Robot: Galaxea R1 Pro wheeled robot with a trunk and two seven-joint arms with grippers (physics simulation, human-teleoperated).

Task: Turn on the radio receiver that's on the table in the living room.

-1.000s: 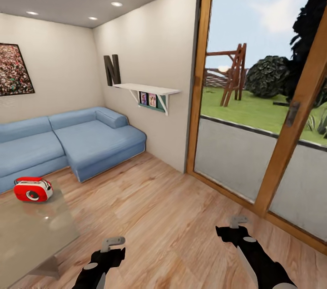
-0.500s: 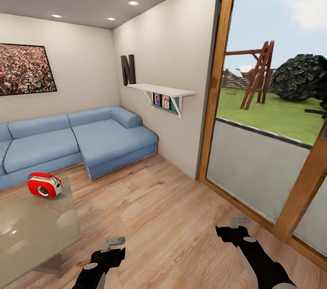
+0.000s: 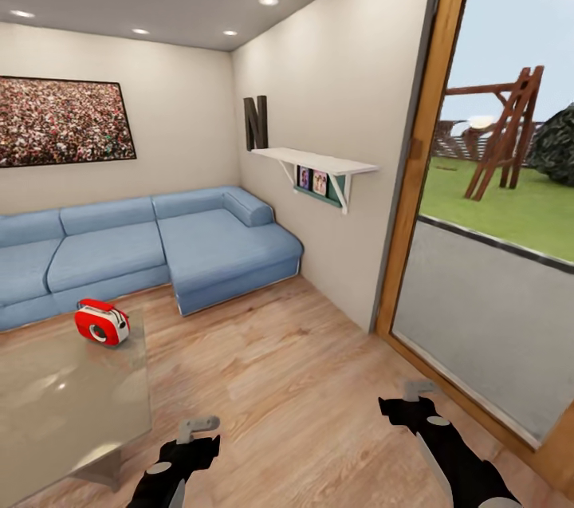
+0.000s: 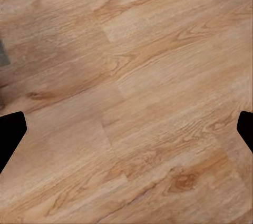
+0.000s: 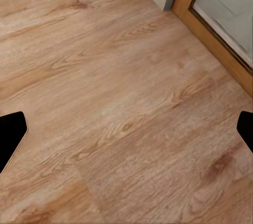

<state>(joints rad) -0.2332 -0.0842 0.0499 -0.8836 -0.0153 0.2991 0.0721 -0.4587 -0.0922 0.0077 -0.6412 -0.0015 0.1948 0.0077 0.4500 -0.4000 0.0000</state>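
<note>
The red radio (image 3: 102,322) stands on the far end of the glossy table (image 3: 48,412) before the blue sofa (image 3: 143,249), ahead and to the left of the left end effector (image 3: 198,427), the nearer one, while both it and the right end effector (image 3: 418,391) hang spread wide and empty over the floor (image 3: 303,380).

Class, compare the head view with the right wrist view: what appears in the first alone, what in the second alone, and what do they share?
Head view alone: the red radio standing on the grey table, the blue sofa, the crowd picture, the wall shelf, and the garden beyond the glass. Right wrist view alone: a close look at the floor planks under that arm, framed by the right pincer's two dark fingertips, set wide apart. Shared: the wood floor, the wooden door frame and the right pincer, empty.
</note>
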